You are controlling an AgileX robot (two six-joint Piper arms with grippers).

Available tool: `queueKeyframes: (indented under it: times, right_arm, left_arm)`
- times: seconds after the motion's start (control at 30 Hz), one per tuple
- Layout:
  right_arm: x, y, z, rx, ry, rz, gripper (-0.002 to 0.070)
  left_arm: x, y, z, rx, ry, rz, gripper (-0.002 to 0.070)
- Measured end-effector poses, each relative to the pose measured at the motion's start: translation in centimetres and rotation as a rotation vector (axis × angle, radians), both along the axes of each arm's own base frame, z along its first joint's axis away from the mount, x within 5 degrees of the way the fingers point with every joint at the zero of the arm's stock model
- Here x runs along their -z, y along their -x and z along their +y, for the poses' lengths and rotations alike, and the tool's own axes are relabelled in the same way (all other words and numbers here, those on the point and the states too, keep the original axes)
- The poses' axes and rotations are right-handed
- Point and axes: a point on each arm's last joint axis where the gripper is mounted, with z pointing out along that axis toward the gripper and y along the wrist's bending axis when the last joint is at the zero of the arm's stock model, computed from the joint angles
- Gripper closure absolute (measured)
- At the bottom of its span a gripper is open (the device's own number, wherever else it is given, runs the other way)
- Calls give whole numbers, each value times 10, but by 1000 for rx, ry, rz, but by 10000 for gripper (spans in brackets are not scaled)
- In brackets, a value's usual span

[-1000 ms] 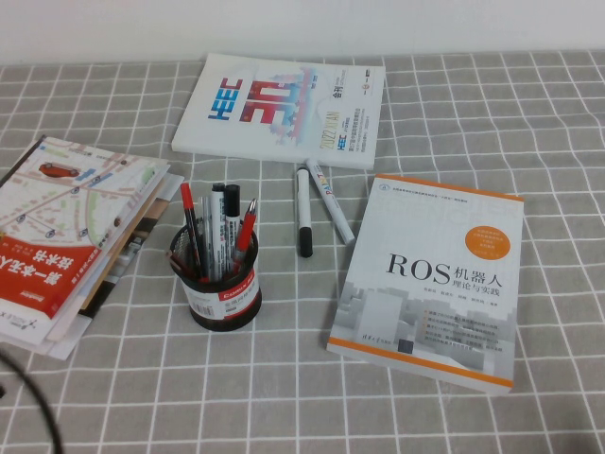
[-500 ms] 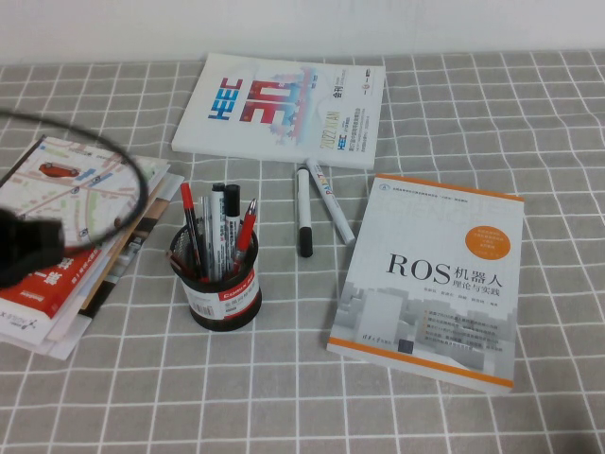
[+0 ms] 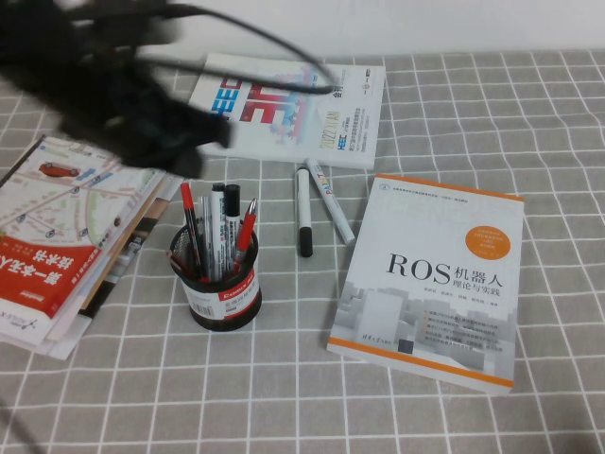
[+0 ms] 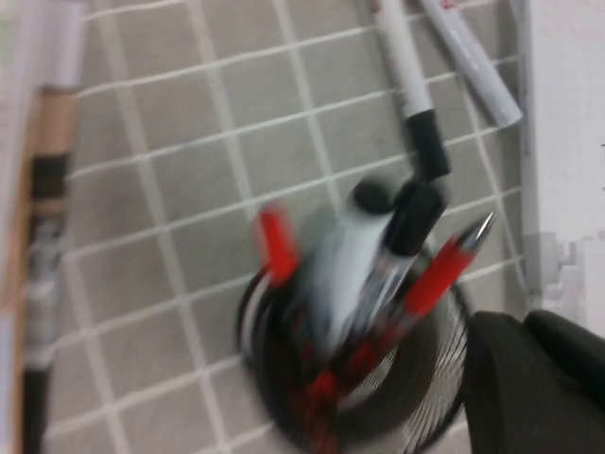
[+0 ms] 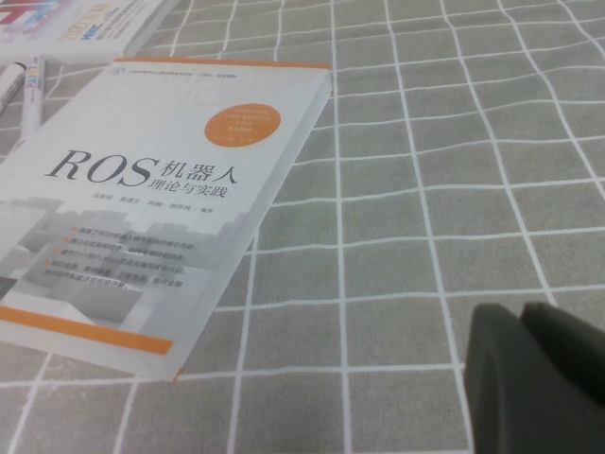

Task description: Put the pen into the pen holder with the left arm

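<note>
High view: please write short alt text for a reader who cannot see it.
The blurred black left arm reaches over the table's far left, its left gripper shut; the right gripper is unseen. The pen lies beside a lettered marker, between the pen holder and ROS book.

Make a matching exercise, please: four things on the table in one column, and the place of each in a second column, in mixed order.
Things:
1. pen
2. pen holder
3. ROS book
4. left gripper

Places:
A. between the book stack and the pen
B. lying flat beside a printed marker
C. above the table, beyond the cup, empty
D. on the robot's right side

Pairs: 1-B, 2-A, 3-D, 4-C
</note>
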Motion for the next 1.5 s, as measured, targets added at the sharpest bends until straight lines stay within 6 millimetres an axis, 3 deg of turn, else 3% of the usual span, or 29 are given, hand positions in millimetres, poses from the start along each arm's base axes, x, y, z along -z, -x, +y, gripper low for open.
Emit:
queueKeyframes:
  times: [0.27, 0.47, 0.77, 0.93, 1.07, 1.17, 1.37, 1.5]
  right_arm:
    - [0, 0, 0, 0, 0, 0, 692]
    - [0, 0, 0, 0, 0, 0, 691]
    - [0, 0, 0, 0, 0, 0, 691]
    - [0, 0, 0, 0, 0, 0, 691]
    - [0, 0, 0, 0, 0, 0, 691]
    - [0, 0, 0, 0, 0, 0, 691]
    - [0, 0, 0, 0, 0, 0, 692]
    - [0, 0, 0, 0, 0, 0, 691]
  left_arm:
    - [13, -52, -61, 105, -67, 35, 675]
    - [32, -82, -90, 123, -62, 30, 675]
    - [79, -106, -105, 111, -92, 100, 675]
    - [110, -113, -112, 113, -121, 158, 675]
    - [123, -114, -115, 117, -135, 183, 673]
    - [125, -114, -116, 129, -140, 183, 625]
    - [125, -116, -118, 126, -129, 161, 401]
    - [125, -121, -120, 113, -101, 112, 361]
